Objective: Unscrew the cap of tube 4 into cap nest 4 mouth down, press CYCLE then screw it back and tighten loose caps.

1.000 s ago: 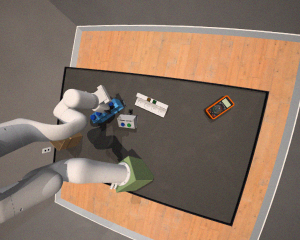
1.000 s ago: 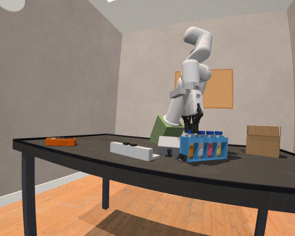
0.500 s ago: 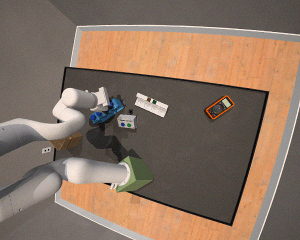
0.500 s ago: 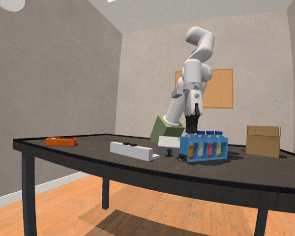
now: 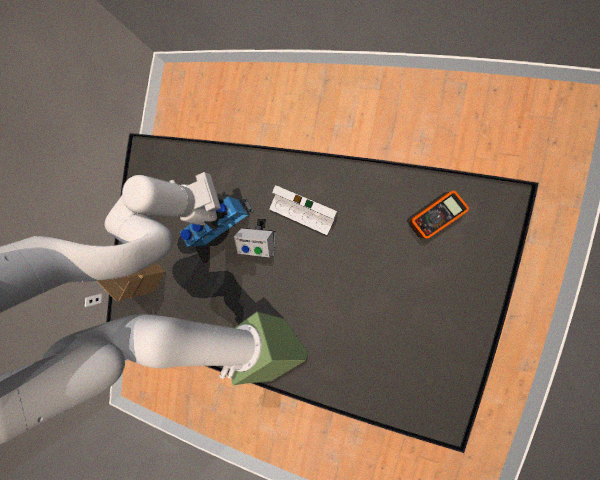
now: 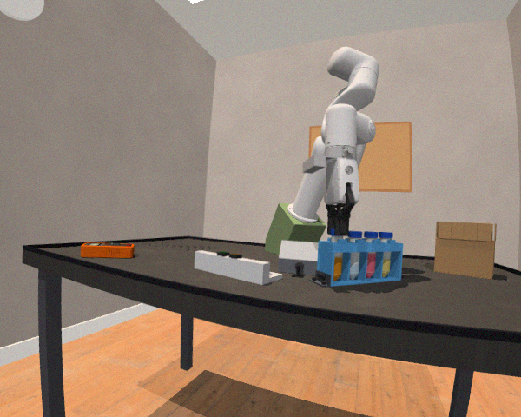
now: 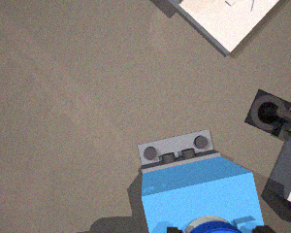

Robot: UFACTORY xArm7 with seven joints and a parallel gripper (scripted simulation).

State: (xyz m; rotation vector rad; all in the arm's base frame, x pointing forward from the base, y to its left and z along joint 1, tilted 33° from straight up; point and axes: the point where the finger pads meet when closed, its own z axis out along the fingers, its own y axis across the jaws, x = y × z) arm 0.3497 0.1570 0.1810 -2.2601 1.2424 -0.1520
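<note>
The blue decapping station (image 6: 359,262) stands on the dark table with four tubes in it; it also shows in the overhead view (image 5: 215,219) and in the wrist view (image 7: 199,194). My gripper (image 6: 338,231) points straight down and is shut on the blue cap of tube 4 (image 7: 210,227), the end tube nearest the key housing. The cap sits on its tube. The other three blue caps (image 6: 371,234) sit on their tubes. The white cap tray (image 5: 303,209) has empty nests, and its two lamps (image 5: 303,200) look dark. The key housing (image 5: 253,242) carries the blue CYCLE key (image 5: 245,249) and the green READY key (image 5: 258,250).
An orange multimeter (image 5: 440,213) lies far off on the table. A cardboard box (image 6: 464,254) stands beside the station on the side away from the tray. The green base block (image 5: 272,346) of the arm sits at the table's edge.
</note>
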